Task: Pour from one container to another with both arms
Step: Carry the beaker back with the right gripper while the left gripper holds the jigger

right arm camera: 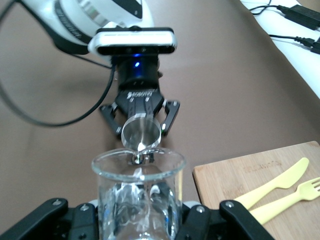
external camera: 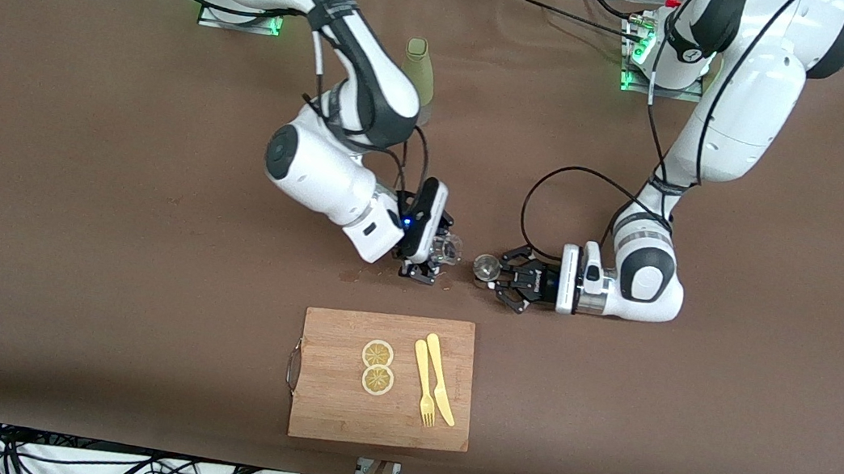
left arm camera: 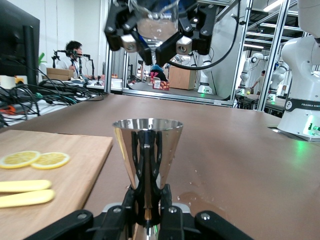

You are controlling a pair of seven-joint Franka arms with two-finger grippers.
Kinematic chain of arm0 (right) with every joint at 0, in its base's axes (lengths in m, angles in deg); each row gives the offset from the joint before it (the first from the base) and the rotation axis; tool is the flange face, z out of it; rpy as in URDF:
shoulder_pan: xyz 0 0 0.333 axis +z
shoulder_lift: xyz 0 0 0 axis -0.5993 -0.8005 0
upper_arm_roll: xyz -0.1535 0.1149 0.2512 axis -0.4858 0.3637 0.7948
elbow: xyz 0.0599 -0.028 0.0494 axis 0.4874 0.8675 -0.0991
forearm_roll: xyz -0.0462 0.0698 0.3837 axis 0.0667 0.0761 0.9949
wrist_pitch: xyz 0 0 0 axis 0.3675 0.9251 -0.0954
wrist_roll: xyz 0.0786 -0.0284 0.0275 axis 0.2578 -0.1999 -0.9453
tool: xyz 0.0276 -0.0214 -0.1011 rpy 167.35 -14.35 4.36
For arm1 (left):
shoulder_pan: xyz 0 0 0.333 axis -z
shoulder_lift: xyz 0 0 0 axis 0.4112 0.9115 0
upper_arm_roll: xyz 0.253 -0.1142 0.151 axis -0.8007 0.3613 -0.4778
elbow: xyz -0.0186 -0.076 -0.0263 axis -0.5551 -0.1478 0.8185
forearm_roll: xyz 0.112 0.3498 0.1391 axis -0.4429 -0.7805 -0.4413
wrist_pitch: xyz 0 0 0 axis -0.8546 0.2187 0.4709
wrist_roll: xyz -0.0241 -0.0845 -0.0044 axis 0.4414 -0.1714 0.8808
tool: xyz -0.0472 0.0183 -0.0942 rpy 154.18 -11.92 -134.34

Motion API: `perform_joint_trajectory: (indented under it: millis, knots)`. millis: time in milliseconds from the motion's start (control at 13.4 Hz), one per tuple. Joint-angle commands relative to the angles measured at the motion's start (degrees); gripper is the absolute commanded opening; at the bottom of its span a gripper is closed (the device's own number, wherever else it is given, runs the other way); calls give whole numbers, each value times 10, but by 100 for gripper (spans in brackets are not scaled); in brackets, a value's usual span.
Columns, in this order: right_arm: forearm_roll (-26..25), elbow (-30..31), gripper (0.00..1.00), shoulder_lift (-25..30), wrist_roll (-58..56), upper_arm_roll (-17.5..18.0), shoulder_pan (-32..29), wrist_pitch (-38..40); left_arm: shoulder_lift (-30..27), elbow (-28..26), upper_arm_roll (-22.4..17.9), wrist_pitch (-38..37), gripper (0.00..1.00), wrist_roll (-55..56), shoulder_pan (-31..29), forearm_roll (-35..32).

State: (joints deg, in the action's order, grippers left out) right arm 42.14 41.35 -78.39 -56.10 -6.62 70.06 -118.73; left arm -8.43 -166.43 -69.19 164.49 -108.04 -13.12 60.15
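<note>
My right gripper (external camera: 431, 259) is shut on a clear glass beaker (external camera: 449, 249) with some water in it, held well above the table. In the right wrist view the beaker (right arm camera: 137, 195) sits between the fingers of the right gripper (right arm camera: 138, 220), its lip pointing at a steel jigger (right arm camera: 141, 134). My left gripper (external camera: 503, 274) is shut on that jigger (external camera: 485, 268), which stands upright beside the beaker. The left wrist view shows the jigger (left arm camera: 147, 150) clamped at its waist by the left gripper (left arm camera: 148, 200), with the beaker (left arm camera: 156, 22) above and a little past it.
A wooden cutting board (external camera: 333, 413) lies nearer the front camera, with two lemon slices (external camera: 377, 366), a yellow knife (external camera: 441, 378) and a fork (external camera: 424, 384) on it. An olive bottle (external camera: 420, 74) stands near the right arm's base. Wet spots (external camera: 352, 275) mark the brown table under the right gripper.
</note>
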Motion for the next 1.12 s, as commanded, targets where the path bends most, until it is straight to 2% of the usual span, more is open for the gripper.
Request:
perform_joint_trajectory:
  millis: [0, 150, 300, 599, 749, 1048]
  knots:
    - [68, 28, 0, 32, -110, 4, -63, 92, -4, 3, 4, -45, 0, -29, -56, -53]
    - [108, 27, 0, 32, -174, 4, -119, 179, -4, 1, -18, -112, 0, -28, -92, -73]
    - [112, 30, 0, 33, -223, 3, -167, 243, -3, 3, -64, -178, 0, -29, -112, -110]
    - [117, 79, 0, 34, -341, 3, -275, 326, -3, 3, -109, -271, 0, -42, -170, -191]
    - [154, 116, 0, 24, -418, 3, -331, 378, 1, 3, -114, -293, 0, -74, -198, -219]
    - [157, 177, 0, -24, -576, 1, -425, 429, 6, 3, -115, -315, 0, -145, -247, -269]
